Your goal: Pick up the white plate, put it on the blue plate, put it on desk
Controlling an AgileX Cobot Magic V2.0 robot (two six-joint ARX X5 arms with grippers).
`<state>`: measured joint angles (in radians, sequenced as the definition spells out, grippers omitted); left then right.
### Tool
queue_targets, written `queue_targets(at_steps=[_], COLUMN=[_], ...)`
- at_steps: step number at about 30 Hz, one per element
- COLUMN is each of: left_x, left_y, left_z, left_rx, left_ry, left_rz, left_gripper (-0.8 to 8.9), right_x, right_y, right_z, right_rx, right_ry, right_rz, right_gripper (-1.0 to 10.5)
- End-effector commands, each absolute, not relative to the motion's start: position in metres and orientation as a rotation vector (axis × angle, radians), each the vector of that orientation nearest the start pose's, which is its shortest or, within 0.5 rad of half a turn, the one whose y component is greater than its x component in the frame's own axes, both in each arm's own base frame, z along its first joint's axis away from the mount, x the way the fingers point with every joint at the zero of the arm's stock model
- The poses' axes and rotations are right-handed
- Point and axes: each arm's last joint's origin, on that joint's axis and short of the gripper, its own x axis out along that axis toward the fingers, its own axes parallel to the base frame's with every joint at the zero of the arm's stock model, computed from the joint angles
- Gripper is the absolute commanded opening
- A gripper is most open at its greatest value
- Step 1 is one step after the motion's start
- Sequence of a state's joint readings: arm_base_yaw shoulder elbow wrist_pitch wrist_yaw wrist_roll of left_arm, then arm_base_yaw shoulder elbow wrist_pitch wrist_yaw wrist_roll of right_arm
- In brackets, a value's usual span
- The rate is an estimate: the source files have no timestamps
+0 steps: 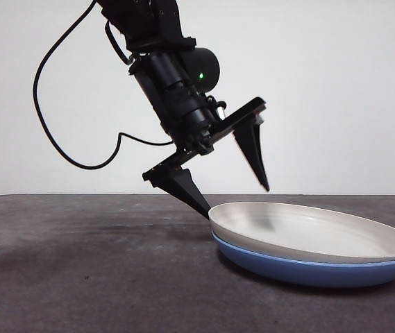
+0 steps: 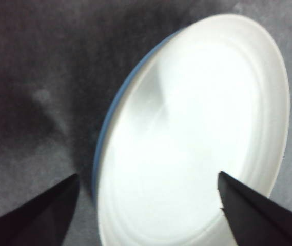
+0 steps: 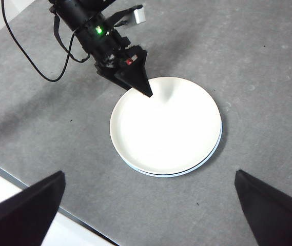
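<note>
The white plate lies stacked on the blue plate at the right of the desk. My left gripper is open and tilted over the white plate's left rim, one jaw tip at the rim's outer edge and the other above the plate's inside. In the left wrist view the white plate fills the space between the jaws of the left gripper, with a sliver of the blue plate beside it. My right gripper is open and empty, high above the desk, off to the side of the plates.
The left arm's black cable hangs in a loop at the left. The desk's edge runs near the right gripper in the right wrist view, with a pale surface beyond it.
</note>
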<state>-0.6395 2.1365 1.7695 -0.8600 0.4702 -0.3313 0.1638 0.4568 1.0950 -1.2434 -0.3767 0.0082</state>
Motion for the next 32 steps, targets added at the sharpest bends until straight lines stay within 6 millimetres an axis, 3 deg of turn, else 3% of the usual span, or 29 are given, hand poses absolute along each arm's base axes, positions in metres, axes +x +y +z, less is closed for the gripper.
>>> queue_targets(at_steps=[1, 6, 9, 16, 21, 26, 32], left_x=[0.353, 0.355, 0.353, 0.337, 0.311, 0.272, 0.222], left_y=[-0.280, -0.275, -0.272, -0.261, -0.240, -0.208, -0.171], left_z=[0.210, 0.232, 0.249, 0.297, 0.344, 0.394, 0.449], left_rx=[-0.131, -0.084, -0.038, 0.022, 0.069, 0.148, 0.119], left_ry=[1.416, 1.416, 1.428, 1.392, 1.307, 1.211, 1.034], left_rz=[-0.757, -0.784, -0.807, -0.863, -0.872, -0.779, -0.775], left_gripper=[4.72, 4.82, 5.45, 5.64, 5.65, 5.65, 5.65], right_x=[0.018, 0.019, 0.019, 0.021, 0.021, 0.021, 0.021], right_y=[0.014, 0.014, 0.013, 0.013, 0.013, 0.013, 0.013], right_z=[0.366, 0.366, 0.366, 0.368, 0.368, 0.368, 0.368], right_rx=[0.082, 0.080, 0.082, 0.103, 0.109, 0.111, 0.125], right_ry=[0.586, 0.586, 0.587, 0.566, 0.568, 0.570, 0.574], right_rz=[0.522, 0.513, 0.496, 0.470, 0.469, 0.471, 0.477], right_gripper=[6.2, 6.2, 6.2, 6.2, 6.2, 6.2, 6.2])
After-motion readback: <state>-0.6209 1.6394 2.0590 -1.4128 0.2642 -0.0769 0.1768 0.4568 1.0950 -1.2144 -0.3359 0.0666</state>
